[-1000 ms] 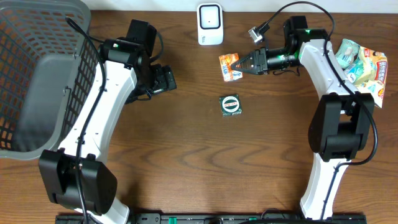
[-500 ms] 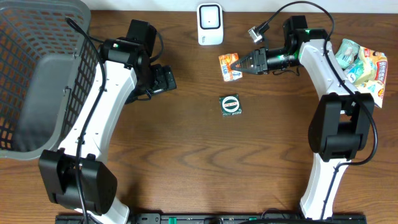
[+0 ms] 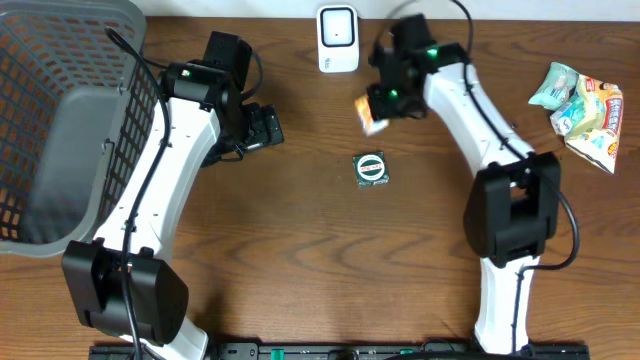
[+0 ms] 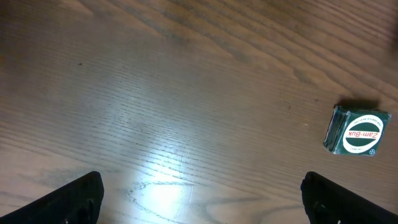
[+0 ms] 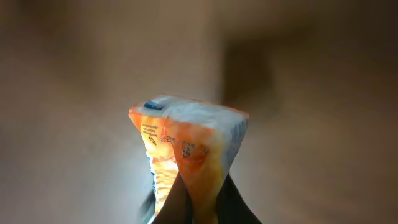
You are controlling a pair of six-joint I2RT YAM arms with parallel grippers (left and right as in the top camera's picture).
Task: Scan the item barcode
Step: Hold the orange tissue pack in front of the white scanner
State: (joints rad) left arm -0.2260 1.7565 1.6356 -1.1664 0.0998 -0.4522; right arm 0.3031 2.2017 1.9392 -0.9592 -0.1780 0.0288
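Packet [image 3: 368, 113], orange and white, was up off the table [image 3: 300, 260], pinched in the right gripper [image 3: 385, 100]. It hung just below and to the right of the white scanner [image 3: 338, 38], which stood at the far edge. The overhead view was blurred at that spot. Packet and scanner looked near each other but apart.

From the right wrist camera, the right gripper [image 5: 194, 202] was clamped tight on the packet's [image 5: 186, 146] crimped lower end, with its dark fingers meeting at the bottom of the frame. The packet stood up from them, orange face toward the camera and a blue-and-white panel on top. The print was too small to read. The background was brown and out of focus.

The left gripper [image 3: 266, 128] sat over bare wood left of centre, jaws spread wide with nothing between them. From the left wrist camera, the left gripper [image 4: 202, 202] showed only dark fingertips [image 4: 78, 198] at the two bottom corners. Wood grain and a patch of glare lay between them.

A small green box [image 4: 357, 130] with a white oval label lay flat at the right of that view. From overhead, the green box [image 3: 372, 168] was near the middle of the table, below the packet and apart from both grippers.

A grey mesh basket [image 3: 70, 170] filled the far left corner, beside the left arm. A pile of snack bags [image 3: 580, 100] lay at the right edge, well apart from the right gripper.
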